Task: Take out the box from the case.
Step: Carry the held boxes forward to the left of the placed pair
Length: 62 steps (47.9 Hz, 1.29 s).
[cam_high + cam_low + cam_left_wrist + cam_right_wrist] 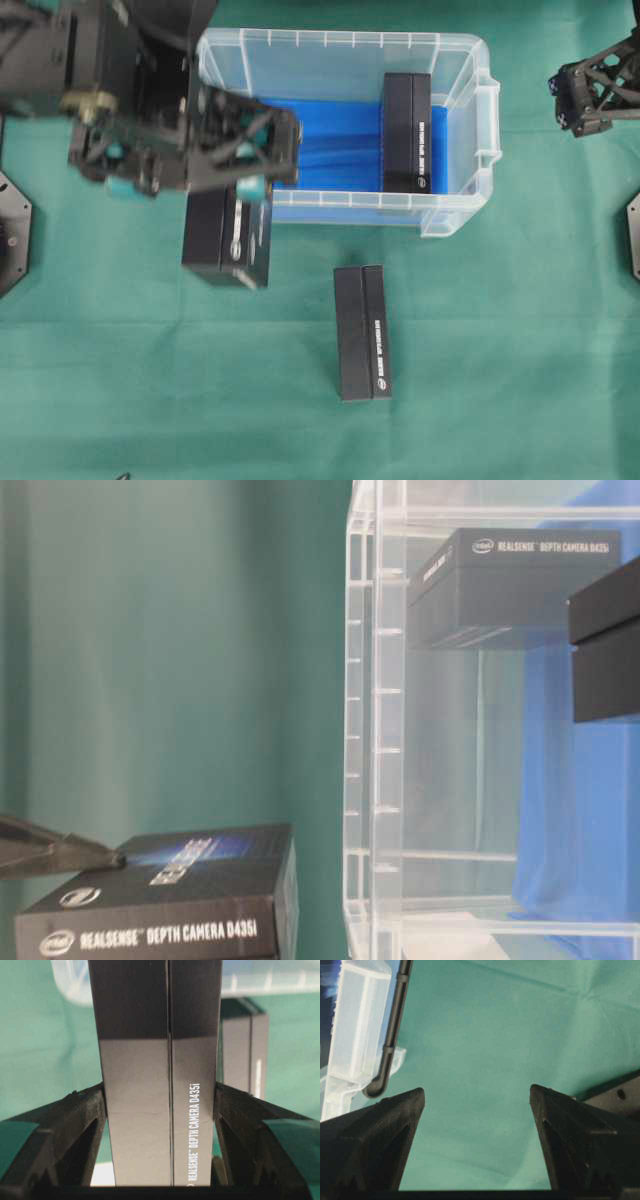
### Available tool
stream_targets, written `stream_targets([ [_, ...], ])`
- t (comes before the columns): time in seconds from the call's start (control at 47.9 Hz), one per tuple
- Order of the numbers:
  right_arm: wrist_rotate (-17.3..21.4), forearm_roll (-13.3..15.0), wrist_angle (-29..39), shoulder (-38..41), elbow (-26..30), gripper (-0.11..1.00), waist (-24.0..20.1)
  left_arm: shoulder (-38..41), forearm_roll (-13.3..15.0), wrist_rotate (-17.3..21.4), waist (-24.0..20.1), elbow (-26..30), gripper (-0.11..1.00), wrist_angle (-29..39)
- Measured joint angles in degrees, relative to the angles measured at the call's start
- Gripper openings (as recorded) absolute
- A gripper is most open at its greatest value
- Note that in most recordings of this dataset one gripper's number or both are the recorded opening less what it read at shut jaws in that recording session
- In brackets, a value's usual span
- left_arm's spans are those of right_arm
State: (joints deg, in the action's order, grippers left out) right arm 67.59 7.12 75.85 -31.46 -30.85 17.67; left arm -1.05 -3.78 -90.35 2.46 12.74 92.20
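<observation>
Three black boxes are in the overhead view. One box (228, 240) is held by the left gripper (250, 190) at the left of the frame, just outside the lower left corner of the case (340, 40), over the green cloth (500, 350). In the left wrist view the two black fingers (75, 1125) press on both long sides of this held box (160, 1085), so the jaws are pinching it; white letters "REALSENSE DEPTH CAMERA D435i" run along its face. The held box hangs above the cloth.

A second box (407, 132) is inside the case, near its right wall, on the blue cloth (340, 140) that lines the bottom. In the table-level view this box (510, 585) shows through the clear wall in the upper right of the frame, and the held box (170, 900) is in the lower left corner of the frame.

A third box (363, 332) lies on the green cloth below the case, in the lower middle of the overhead frame, apart from the case and from the held box.

Near the upper right edge of the overhead frame stays the right gripper (590, 95), well apart from the case. In the right wrist view its fingers (385, 1130) are spread wide with only green cloth between them, and part of the case rim (355, 1025) is at the upper left.
</observation>
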Motion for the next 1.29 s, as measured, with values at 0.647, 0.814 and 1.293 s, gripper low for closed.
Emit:
stream_targets([
  [0.647, -1.4, 0.0, 0.0, -0.1, -0.2, 0.83, -0.4, 0.1, -0.1, -21.6, 17.1, -1.1, 0.61, -1.9],
  [0.814, -1.4, 0.0, 0.0, -0.1, -0.2, 0.83, -1.2, 0.1, -0.1, -21.6, 17.2, -4.0, 0.61, -6.5],
  [1.293, -1.3, 0.0, 0.1, -0.1, -0.3, 0.83, -2.1, 0.1, -0.1, -21.7, 18.1, -20.3, 0.61, -19.3],
])
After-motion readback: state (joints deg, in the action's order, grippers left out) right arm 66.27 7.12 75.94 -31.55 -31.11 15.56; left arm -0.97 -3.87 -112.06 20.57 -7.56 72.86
